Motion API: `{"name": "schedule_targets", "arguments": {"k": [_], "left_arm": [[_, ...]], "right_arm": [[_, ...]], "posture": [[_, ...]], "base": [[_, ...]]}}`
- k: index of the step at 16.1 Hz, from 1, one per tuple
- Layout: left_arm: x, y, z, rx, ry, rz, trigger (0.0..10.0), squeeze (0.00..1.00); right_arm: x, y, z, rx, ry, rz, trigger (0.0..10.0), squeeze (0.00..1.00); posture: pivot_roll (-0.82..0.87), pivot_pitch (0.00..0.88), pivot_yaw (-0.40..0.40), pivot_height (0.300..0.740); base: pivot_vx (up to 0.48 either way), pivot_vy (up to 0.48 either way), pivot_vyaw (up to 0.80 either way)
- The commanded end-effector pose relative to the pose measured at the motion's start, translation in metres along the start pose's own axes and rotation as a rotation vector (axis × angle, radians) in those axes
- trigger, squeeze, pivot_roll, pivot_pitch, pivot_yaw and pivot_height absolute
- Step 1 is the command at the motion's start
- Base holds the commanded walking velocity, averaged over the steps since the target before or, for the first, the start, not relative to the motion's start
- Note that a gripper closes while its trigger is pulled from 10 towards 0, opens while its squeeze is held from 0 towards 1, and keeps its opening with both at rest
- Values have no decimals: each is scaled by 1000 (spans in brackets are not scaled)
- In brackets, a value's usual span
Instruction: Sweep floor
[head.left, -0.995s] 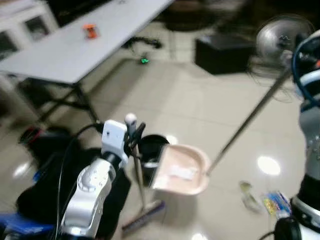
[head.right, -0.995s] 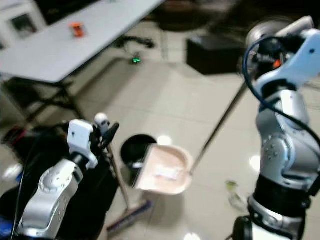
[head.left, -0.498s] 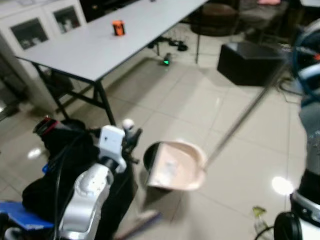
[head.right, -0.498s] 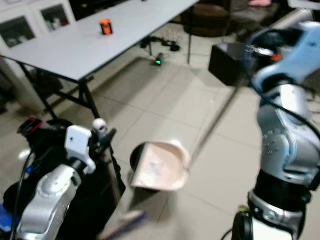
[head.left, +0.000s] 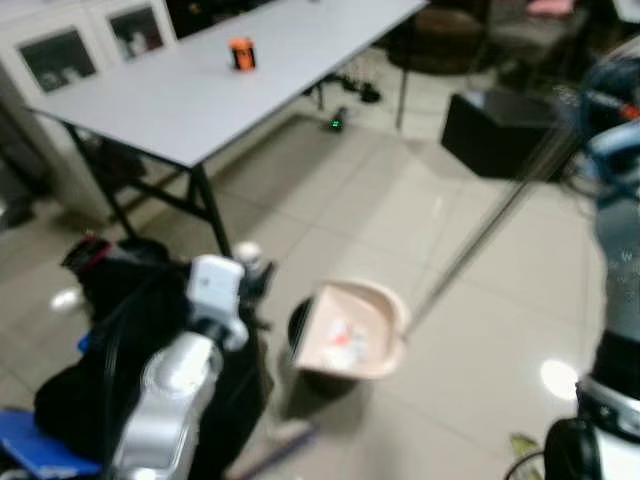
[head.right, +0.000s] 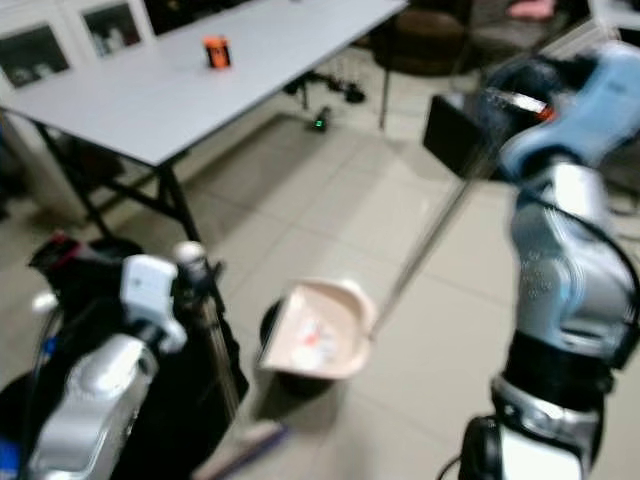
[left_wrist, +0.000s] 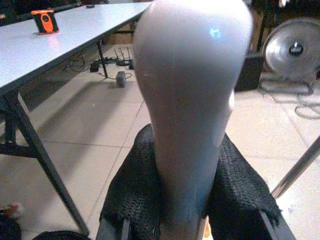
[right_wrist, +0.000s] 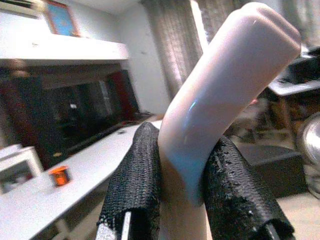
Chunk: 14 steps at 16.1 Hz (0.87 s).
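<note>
Both grippers clamped, left (left_wrist: 185, 200) on broom (head.left: 245, 262), right (right_wrist: 185, 200) on dustpan (head.left: 350, 335), centre frame, holding collected litter over bin (head.left: 300, 318); emptying remains.

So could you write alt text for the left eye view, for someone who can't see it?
A pink dustpan holding bits of debris hangs on its long handle over a black bin on a tiled floor. The robot's left tool grips a broom handle. Behind stands a grey table.

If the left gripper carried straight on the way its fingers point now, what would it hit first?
Beyond the broom handle clamped in the left gripper, bare tiled floor comes first, probably. Depth is unclear; the white table lies off to one side.
</note>
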<state>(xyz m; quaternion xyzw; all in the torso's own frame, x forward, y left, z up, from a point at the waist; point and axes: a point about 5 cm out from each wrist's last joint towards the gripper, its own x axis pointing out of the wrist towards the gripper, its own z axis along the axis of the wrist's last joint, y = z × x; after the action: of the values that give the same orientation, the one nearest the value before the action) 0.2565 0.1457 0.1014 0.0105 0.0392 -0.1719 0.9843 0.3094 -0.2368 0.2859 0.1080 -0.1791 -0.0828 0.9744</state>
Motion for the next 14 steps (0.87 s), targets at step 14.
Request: {"name": "schedule_targets", "arguments": {"k": [14], "left_arm": [[-9, 13, -4, 56, 5, 45, 10000, 0]], "right_arm": [[4, 69, -3, -239, -261, 408, 10000, 0]], "posture": [[37, 0, 28, 740]], "base": [[0, 0, 0]]}}
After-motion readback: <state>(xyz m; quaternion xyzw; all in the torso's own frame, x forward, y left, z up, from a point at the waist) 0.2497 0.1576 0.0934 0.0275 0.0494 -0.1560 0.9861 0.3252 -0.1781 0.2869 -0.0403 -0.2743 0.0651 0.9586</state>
